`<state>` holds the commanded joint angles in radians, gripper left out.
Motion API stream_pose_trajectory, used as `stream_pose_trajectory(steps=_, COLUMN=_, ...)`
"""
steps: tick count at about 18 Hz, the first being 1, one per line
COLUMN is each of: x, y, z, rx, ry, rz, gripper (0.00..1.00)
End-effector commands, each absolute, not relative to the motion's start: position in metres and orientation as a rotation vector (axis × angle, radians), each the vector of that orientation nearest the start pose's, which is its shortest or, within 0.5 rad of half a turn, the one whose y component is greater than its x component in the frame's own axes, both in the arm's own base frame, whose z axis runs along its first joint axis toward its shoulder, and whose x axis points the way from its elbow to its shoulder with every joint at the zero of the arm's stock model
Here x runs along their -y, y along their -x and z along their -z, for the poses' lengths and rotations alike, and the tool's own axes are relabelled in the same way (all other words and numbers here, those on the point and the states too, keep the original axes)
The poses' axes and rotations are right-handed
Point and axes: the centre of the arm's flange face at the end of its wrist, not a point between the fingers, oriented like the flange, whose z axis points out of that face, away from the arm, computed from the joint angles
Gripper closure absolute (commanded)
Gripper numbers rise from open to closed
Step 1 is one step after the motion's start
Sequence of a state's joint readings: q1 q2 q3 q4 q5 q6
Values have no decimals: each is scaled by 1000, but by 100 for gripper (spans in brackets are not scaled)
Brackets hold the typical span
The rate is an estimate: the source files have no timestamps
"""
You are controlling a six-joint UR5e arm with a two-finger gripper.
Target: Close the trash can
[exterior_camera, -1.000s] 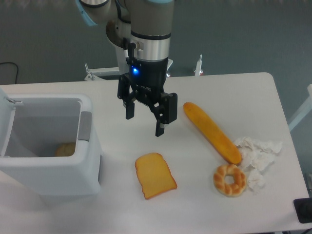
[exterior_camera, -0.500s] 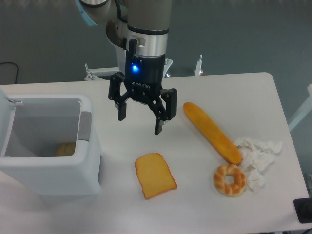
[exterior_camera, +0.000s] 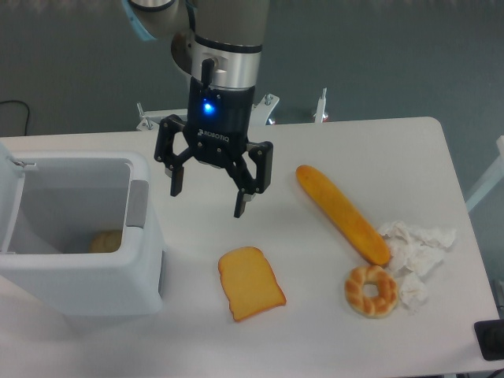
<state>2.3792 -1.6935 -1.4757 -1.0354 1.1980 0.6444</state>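
Camera view: trash can (exterior_camera: 75, 240) sits at left edge of the white surface (exterior_camera: 378, 157), opening facing up, lid (exterior_camera: 8, 206) swung up on its far-left side, long axis running roughly left-right. Gripper (exterior_camera: 207, 194) hovers just right of it, fingers (exterior_camera: 240, 206) spread wide, holding nothing; vs 0.5 s ago it shifted left toward the can. Food: 1 toast slice (exterior_camera: 250, 283), 1 baguette (exterior_camera: 342, 213), 1 bagel (exterior_camera: 371, 290), plus 1 crumpled tissue (exterior_camera: 417, 244)
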Motion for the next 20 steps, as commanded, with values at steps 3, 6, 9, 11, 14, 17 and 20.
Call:
stream_pose_trajectory(steps=3, x=-525, y=294, z=-542, rx=141, ry=2517, rz=-52, gripper=0)
stream_pose_trajectory(steps=6, x=-528, y=290, z=-544, rx=167, ry=2512, rz=-41, gripper=0)
stream_pose_trajectory(steps=9, x=-530, y=285, z=-549, rx=192, ry=2496, rz=-19, gripper=0)
stream_pose_trajectory(steps=11, x=-536, y=274, z=-551, rx=201, ry=2487, rz=9, gripper=0)
stream_pose_trajectory(steps=14, x=-541, y=264, z=-554, rx=208, ry=2482, rz=23, gripper=0)
stream_pose_trajectory(steps=17, x=-545, y=254, z=-571, rx=222, ry=2456, rz=22, gripper=0)
stream_pose_trajectory(steps=20, x=-537, y=246, z=-587, rx=213, ry=2434, rz=3, gripper=0)
